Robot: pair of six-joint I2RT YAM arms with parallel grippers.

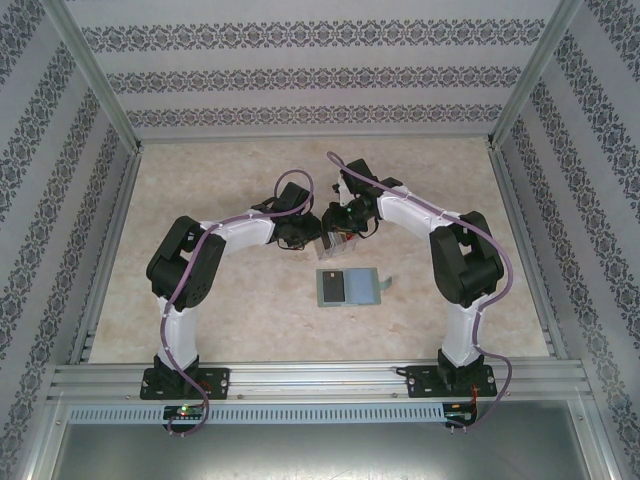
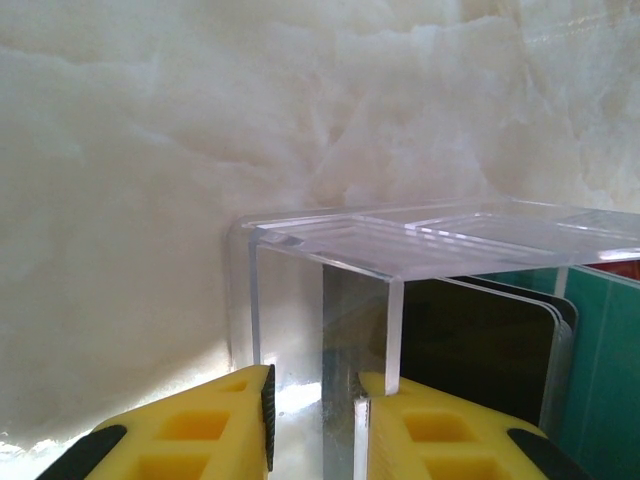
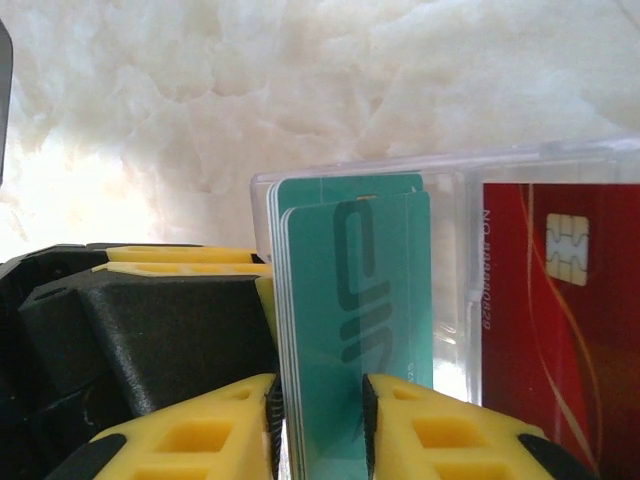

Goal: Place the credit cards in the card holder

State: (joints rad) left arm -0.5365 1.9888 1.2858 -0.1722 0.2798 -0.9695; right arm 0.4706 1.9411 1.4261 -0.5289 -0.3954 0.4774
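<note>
Currently, teal card (image 3: 355, 330) at part-open right gripper (image 3: 320, 425).

Top view high behind the arm bases (image 1: 185, 382), looking down on the whole table (image 1: 200, 300), left wrist view close over its jaws facing the clear box (image 2: 420, 235), right wrist view equally close from the opposite side, both sharing its teal cards (image 3: 350, 330).

red card (image 3: 530, 350): cut by right edge | teal card (image 3: 350, 300): bottom cut off

Left arm (image 1: 180, 335), right arm (image 1: 462, 332) — white shells, black joints.
Lilac cable (image 1: 166, 318) along each; yellow hollow-celled fingers (image 3: 200, 440), inner faces seemingly dark-lined.
</note>
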